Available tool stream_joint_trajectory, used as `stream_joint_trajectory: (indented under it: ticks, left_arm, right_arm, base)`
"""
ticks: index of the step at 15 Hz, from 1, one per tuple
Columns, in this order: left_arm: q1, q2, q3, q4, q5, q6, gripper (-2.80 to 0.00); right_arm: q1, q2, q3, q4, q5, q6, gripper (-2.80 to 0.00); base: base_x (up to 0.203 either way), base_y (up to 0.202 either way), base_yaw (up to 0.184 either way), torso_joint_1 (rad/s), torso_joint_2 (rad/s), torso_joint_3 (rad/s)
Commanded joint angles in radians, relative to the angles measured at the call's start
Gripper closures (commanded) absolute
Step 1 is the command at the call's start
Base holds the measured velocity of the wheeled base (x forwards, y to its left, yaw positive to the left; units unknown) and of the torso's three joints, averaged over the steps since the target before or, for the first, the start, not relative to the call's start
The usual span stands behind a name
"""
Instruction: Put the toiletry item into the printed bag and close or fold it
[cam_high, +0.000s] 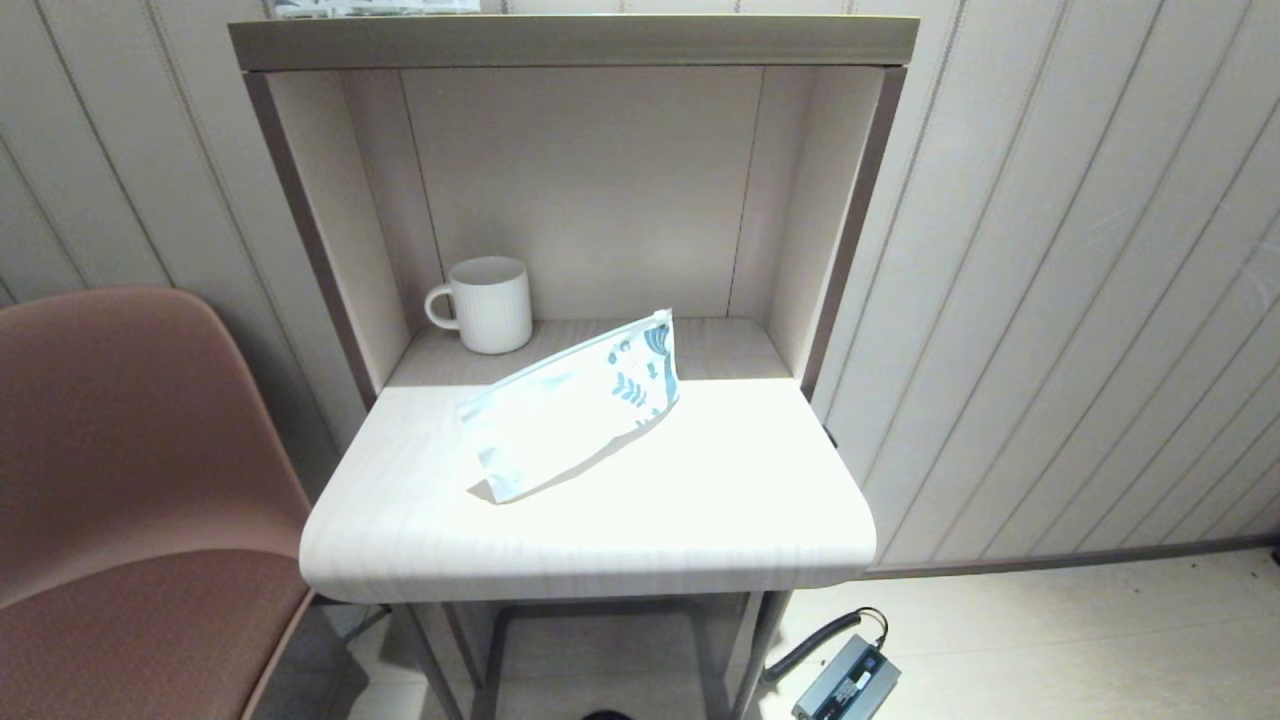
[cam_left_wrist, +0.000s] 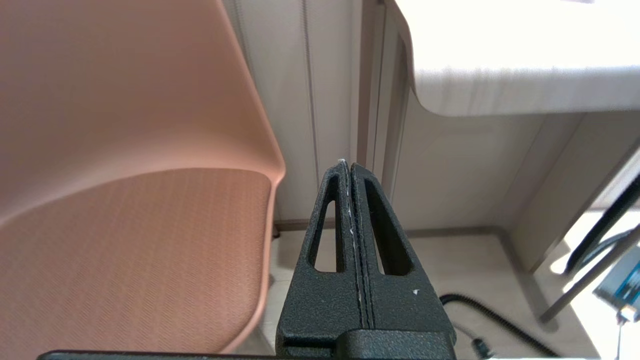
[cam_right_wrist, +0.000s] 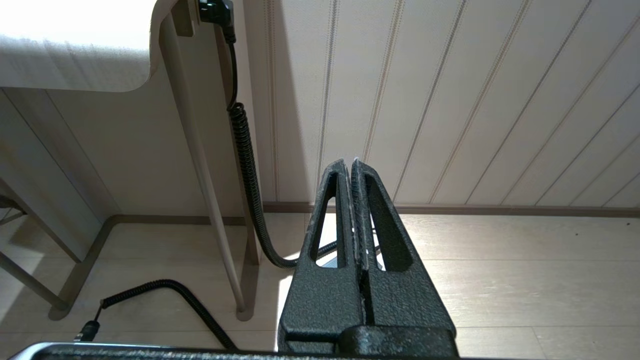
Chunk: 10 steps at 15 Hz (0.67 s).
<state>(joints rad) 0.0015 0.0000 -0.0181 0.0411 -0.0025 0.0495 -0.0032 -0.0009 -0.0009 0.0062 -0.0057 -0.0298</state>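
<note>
Here, the printed bag (cam_high: 570, 405) rests on the desk (cam_high: 600, 520) with both grippers parked below the desk's level.

The bag stands on its long lower edge near the middle of the desktop, leaning toward the far side; its long axis runs from near-left to far-right, the teal leaf-printed end pointing far-right and the zip edge uppermost. A white ribbed mug (cam_high: 487, 304) stands beyond it at far left, inside the alcove. The left gripper (cam_left_wrist: 350, 165), fingers pressed together on nothing, hangs beside the pink chair (cam_left_wrist: 125, 200), well apart from the bag. The right gripper (cam_right_wrist: 351, 162), likewise closed and empty, hangs near the coiled cable (cam_right_wrist: 245, 165). The toiletry item cannot be made out.
</note>
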Motion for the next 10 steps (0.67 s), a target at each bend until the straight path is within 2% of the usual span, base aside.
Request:
stream_joint_trajectory:
  ticks: [1, 4, 10]
  left_arm:
    - [0.0, 0.0, 0.004, 0.002, 0.001, -0.013, 0.0]
    - [0.0, 0.0, 0.01, -0.018, 0.005, -0.046, 0.0]
    - [0.0, 0.0, 0.01, -0.021, 0.006, -0.049, 0.0]
  right_arm:
    - [0.0, 0.001, 0.001, 0.001, -0.001, 0.004, 0.0]
    - [-0.001, 0.001, 0.001, 0.001, -0.002, 0.005, 0.0]
    - [-0.001, 0.001, 0.001, 0.001, -0.002, 0.007, 0.0]
  base:
    - [0.0, 0.0, 0.0, 0.0, 0.0, 0.0]
    - [0.0, 0.0, 0.0, 0.0, 0.0, 0.0]
    - [0.0, 0.0, 0.0, 0.0, 0.0, 0.0]
